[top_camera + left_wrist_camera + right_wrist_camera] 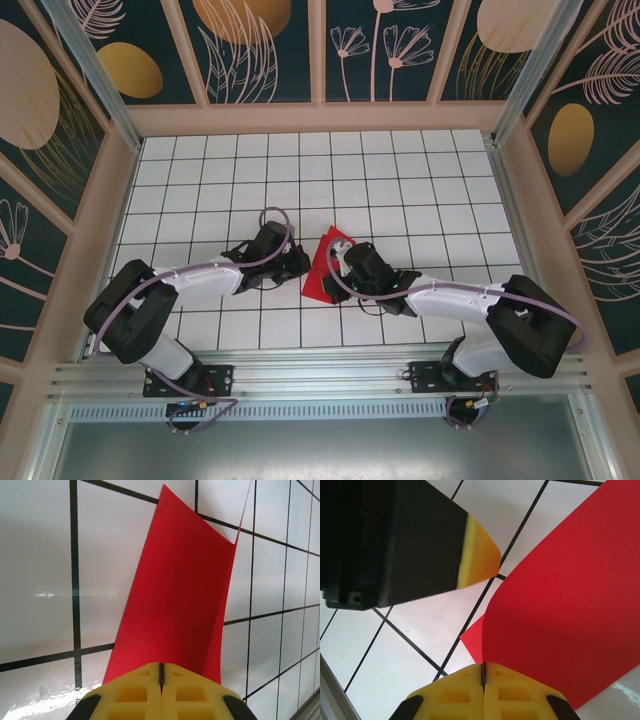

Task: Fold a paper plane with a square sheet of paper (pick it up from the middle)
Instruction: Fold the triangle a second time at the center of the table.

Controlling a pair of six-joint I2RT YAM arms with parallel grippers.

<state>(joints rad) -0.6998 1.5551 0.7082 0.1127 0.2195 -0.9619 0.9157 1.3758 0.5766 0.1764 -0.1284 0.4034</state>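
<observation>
Our right fingers (492, 676) pinch the thin bright red paper sheet (570, 595), presumably curling it to fold; closed left fingers (171, 674) meet its edge.

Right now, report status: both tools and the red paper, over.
Right tool shut, pinching red sheet, sheet curled up off the tiles. Left tool shut at the sheet's edge, grip unconfirmed. Tools nearly tip to tip; little room between.

**Square sheet of paper (318, 270), partly raised off the tiled table (420, 180)**
You see it near the table's centre, slightly toward 6 o'clock: plain bright red, one corner pointing to 12 o'clock, its upper layer (570, 605) curving up over a flat layer beneath.
</observation>
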